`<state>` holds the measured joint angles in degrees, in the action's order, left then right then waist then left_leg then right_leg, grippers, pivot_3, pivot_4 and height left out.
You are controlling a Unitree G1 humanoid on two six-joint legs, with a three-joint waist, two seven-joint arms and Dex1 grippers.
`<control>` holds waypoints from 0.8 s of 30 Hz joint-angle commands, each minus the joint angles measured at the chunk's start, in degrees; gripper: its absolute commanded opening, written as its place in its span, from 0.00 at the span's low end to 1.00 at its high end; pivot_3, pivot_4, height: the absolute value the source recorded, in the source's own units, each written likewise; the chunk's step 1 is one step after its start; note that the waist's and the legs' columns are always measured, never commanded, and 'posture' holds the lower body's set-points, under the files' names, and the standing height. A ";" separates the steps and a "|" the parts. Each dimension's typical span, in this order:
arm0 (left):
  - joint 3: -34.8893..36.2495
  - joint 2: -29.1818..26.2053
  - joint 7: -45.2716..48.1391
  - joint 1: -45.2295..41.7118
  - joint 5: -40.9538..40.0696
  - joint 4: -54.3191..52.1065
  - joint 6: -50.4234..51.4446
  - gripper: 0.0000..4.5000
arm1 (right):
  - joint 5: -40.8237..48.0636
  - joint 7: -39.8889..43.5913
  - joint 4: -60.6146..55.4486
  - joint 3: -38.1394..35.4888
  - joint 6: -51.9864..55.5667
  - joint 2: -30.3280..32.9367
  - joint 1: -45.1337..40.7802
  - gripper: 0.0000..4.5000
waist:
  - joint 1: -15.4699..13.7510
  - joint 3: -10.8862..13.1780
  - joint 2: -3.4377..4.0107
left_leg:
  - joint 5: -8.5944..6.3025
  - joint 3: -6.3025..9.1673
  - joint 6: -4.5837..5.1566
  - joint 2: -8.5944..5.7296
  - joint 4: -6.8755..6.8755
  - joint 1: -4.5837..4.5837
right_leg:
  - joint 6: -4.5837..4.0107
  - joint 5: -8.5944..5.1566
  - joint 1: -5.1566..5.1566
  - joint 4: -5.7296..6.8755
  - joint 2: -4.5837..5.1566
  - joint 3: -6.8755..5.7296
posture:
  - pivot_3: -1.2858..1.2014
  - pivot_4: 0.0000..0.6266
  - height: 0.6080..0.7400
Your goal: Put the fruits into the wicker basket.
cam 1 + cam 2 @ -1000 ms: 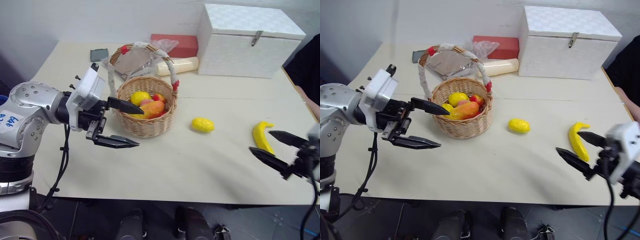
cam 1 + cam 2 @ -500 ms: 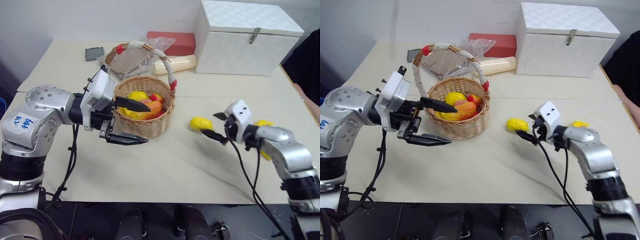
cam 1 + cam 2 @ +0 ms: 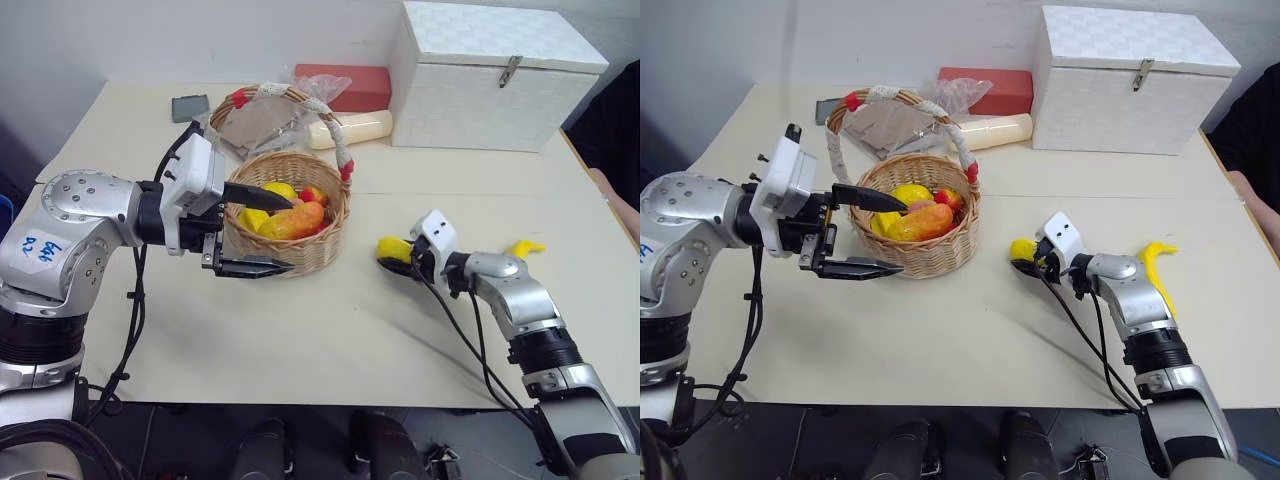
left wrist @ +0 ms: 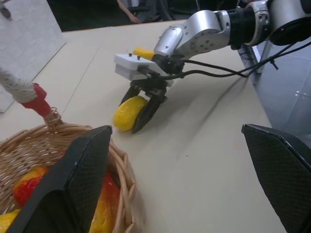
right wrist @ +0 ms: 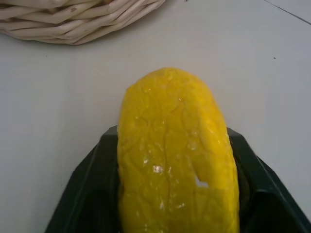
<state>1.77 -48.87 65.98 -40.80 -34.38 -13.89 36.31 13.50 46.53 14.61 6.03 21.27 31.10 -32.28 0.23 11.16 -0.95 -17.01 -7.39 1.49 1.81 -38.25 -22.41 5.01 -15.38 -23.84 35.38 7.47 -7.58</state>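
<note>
The wicker basket (image 3: 300,256) stands left of the table's middle and holds an orange-red mango (image 3: 292,219), a yellow fruit (image 3: 281,190) and a red one (image 3: 316,195). My left gripper (image 3: 290,236) is open at the basket's near-left side, one finger over the rim and the other in front of the wall. To the basket's right a small yellow lemon (image 3: 392,248) rests on the table. My right gripper (image 3: 396,260) is shut on it, the black fingers (image 5: 85,194) pressing both of its sides. Farther right lies a banana (image 3: 523,247).
A large white box (image 3: 495,75) stands at the back right, with a red box (image 3: 345,88), a cream roll (image 3: 356,127) and a clear bag behind the basket. A dark flat item (image 3: 188,105) lies at the back left. A person's dark sleeve (image 3: 615,130) shows at the right edge.
My right arm swung in from the front right, past the banana, to the lemon, and its fingers closed around it. The left gripper stayed at the basket.
</note>
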 commanded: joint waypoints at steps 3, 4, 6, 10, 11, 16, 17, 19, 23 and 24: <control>5.97 -2.66 -2.50 3.88 -0.17 0.22 0.63 1.00 | 7.70 2.46 -19.09 -5.07 4.12 1.42 4.45 0.43 | 0.16 0.03 0.04 | 0.00 0.01 -0.01 0.02 0.00 0.00 | 0.00 0.00 0.00 0.01 -0.01 0.00 | 0.52 0.24 1.00; 7.08 -3.63 -2.76 5.45 -0.15 -0.28 0.89 1.00 | 9.42 1.71 -23.26 -5.37 6.57 1.03 4.48 0.43 | 0.39 0.03 0.05 | 0.00 -0.02 -0.01 0.03 0.06 -0.01 | 0.00 0.00 -0.06 0.00 -0.01 0.01 | 0.52 0.24 1.00; 9.17 -5.08 -4.02 7.98 -0.06 -1.10 1.29 1.00 | 11.42 -1.66 -28.16 -5.45 11.20 -1.03 2.28 0.43 | 0.91 0.04 0.06 | -0.02 -0.04 -0.08 0.09 0.08 0.01 | -0.09 -0.05 -0.11 0.08 -0.01 0.05 | 0.52 0.24 1.00; 12.32 -5.32 -7.55 9.60 -1.42 -2.48 3.44 1.00 | 12.07 -5.94 -30.40 -2.88 16.44 -5.56 -4.81 0.43 | 1.30 0.04 0.06 | 0.03 0.03 -0.16 0.09 0.06 0.03 | -0.14 -0.08 -0.12 0.20 0.02 0.06 | 0.52 0.24 1.00; 12.98 -5.28 -8.34 10.01 -1.71 -3.12 3.93 1.00 | 11.96 -6.74 -29.91 -1.74 17.37 -7.41 -7.48 0.43 | 1.31 0.04 0.06 | 0.03 0.06 -0.17 0.08 0.07 0.03 | -0.16 -0.09 -0.12 0.22 0.03 0.09 | 0.52 0.24 1.00; 15.64 -5.88 -10.39 11.66 -3.31 -5.97 5.69 1.00 | 8.06 -10.27 -19.91 3.65 17.90 -16.85 -20.03 0.43 | 1.52 0.04 0.06 | 0.04 -0.06 -0.24 0.08 0.12 -0.10 | -0.27 -0.15 -0.45 0.44 0.05 0.28 | 0.52 0.24 1.00; 15.99 -5.87 -10.91 11.72 -3.59 -6.30 5.96 1.00 | 6.85 -10.40 -17.28 4.62 16.53 -18.09 -21.58 0.43 | 1.50 0.03 0.06 | 0.05 -0.08 -0.26 0.08 0.12 -0.20 | -0.28 -0.16 -0.57 0.50 0.04 0.29 | 0.52 0.24 1.00; 16.50 -5.81 -11.98 11.88 -4.09 -7.16 6.51 1.00 | 5.59 -10.00 -12.34 5.64 13.98 -20.62 -24.36 0.43 | 1.34 0.02 0.04 | 0.08 -0.06 -0.28 0.08 0.10 -0.35 | -0.29 -0.16 -0.69 0.51 0.04 0.28 | 0.52 0.24 1.00; 17.28 -6.05 -13.20 12.49 -4.86 -8.87 7.31 1.00 | 3.63 -10.07 -4.22 5.99 10.06 -24.74 -28.28 0.43 | 1.44 0.02 0.03 | 0.13 -0.04 -0.20 0.00 -0.01 -0.66 | -0.22 -0.13 -0.88 0.48 0.06 0.19 | 0.52 0.24 1.00; 17.52 -6.12 -13.46 12.61 -5.16 -9.22 7.56 1.00 | 3.03 -10.28 -2.16 6.09 8.96 -25.69 -29.02 0.43 | 1.51 0.02 0.03 | 0.13 -0.04 -0.19 -0.01 -0.01 -0.67 | -0.22 -0.12 -0.89 0.48 0.06 0.18 | 0.52 0.24 1.00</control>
<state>17.28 -54.04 53.09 -28.32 -38.26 -20.85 43.78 17.09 36.64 11.94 12.92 32.90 6.35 -59.33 1.74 11.18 -0.92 -16.88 -7.43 1.29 1.81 -38.25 -23.08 4.79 -15.50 -24.74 35.86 7.51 -7.42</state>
